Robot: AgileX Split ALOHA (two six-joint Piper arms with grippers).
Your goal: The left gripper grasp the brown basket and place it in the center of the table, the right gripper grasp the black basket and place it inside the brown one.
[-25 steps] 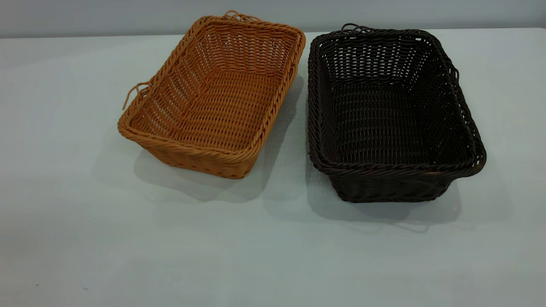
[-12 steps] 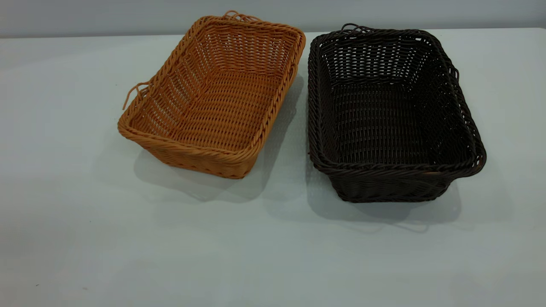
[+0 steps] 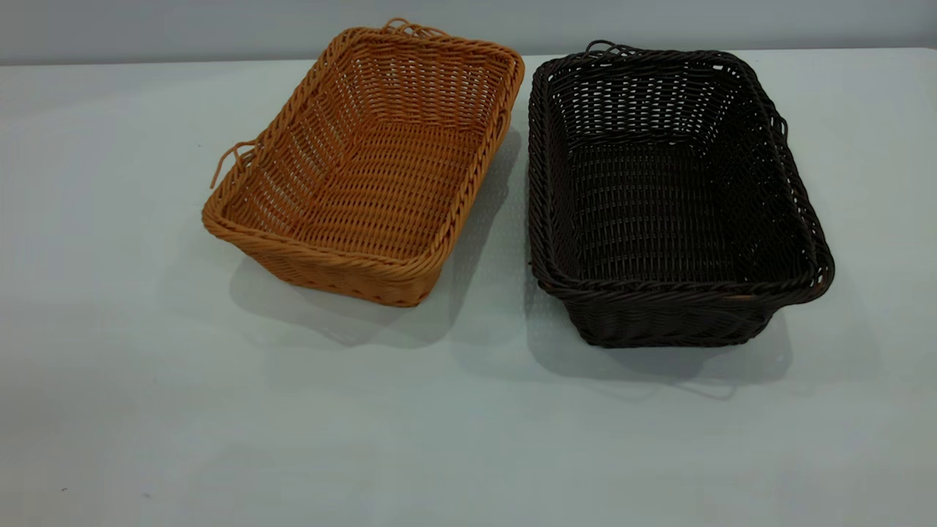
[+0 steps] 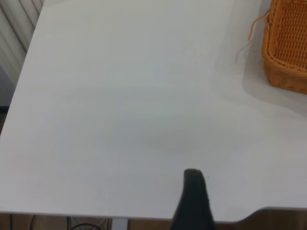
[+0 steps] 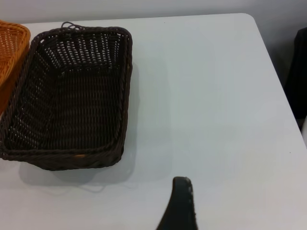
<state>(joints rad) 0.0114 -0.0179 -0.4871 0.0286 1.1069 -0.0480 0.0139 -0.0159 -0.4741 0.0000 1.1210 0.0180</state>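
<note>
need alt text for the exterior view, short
Two empty woven baskets sit side by side, apart, on a pale table: the brown basket at left, angled, and the black basket at right. No robot arm or pincer appears in this view.

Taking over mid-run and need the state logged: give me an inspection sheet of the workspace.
Surface: table pale, plain.
Job's things: brown basket at exterior view's left, angled, empty; black basket beside it at the right, empty, not nested.
Clutter: nothing seen.
Grippers: left end effector and right end effector each show one dark finger at the table edge, away from both baskets.
Cables: dark cables below the table edge.
Surroundings: grey wall behind.
</note>
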